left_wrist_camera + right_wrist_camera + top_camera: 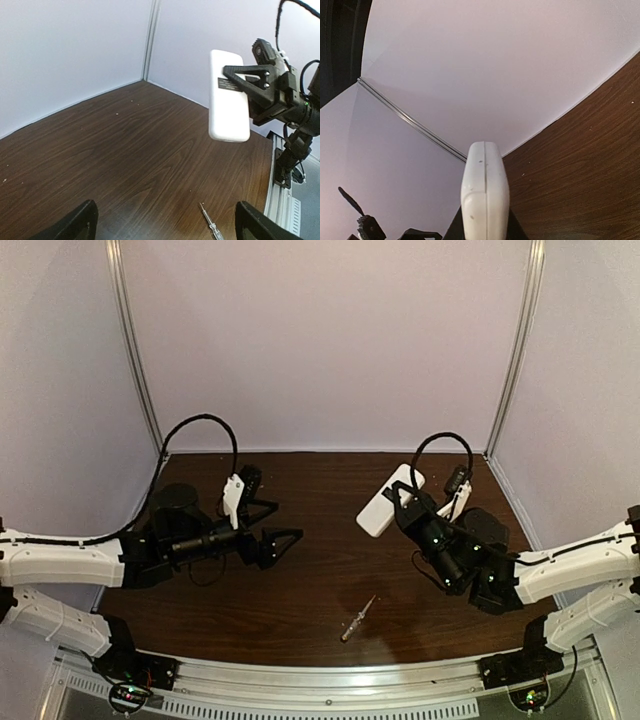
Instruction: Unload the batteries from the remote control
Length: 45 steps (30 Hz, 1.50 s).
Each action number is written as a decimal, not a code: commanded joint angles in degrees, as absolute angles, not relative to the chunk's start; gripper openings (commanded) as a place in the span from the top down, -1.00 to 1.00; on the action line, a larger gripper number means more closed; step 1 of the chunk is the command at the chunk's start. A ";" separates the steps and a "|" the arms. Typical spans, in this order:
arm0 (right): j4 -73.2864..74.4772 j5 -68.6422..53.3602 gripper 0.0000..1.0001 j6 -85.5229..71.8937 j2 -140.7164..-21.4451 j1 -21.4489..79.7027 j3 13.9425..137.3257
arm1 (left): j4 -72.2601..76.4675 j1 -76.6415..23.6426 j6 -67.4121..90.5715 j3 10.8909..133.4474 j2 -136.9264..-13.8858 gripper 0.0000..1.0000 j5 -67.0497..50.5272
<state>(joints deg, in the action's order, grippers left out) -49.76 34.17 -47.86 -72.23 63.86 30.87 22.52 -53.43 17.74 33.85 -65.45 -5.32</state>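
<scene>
Pale lilac walls [320,340] close in a dark wood-grain tabletop [300,590]. A slim screwdriver [358,618] lies on it at about 6 o'clock in the overhead view, near the front rail.

The remote control [390,502] is not on the tabletop. The right tool [405,498] holds it up in the air, clamped across its flat faces. In the right wrist view only its thin edge shows, rising between the fingers. The left tool [285,525] is spread wide with nothing in it, high over the tabletop on the left side.

In the overhead view the remote sits at roughly 3 o'clock from the left tool, with bare tabletop between them. Its long axis runs from about 1 o'clock to 7 o'clock. In the left wrist view it stands nearly upright, 12 to 6 o'clock. The face turned toward the left arm is plain white, with a dark rectangular patch under the right tool's finger.

The batteries do not show in any view, and I cannot tell whether a cover is on the compartment. As the right arm is holding the remote, the left arm is likely the one to work on it, reaching toward 3 o'clock to that presented face. The screwdriver lies between the two arms and well below the remote.
</scene>
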 commanded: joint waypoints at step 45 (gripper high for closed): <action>-66.59 48.37 1.00 -67.39 -77.38 75.41 26.08 | 49.27 -62.03 1.39 46.92 -93.70 -0.89 -14.28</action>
<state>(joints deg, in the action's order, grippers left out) -61.67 48.86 -67.72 -76.60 74.89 27.94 43.88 -61.58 3.03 45.54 -92.58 -11.84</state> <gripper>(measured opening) 0.173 0.948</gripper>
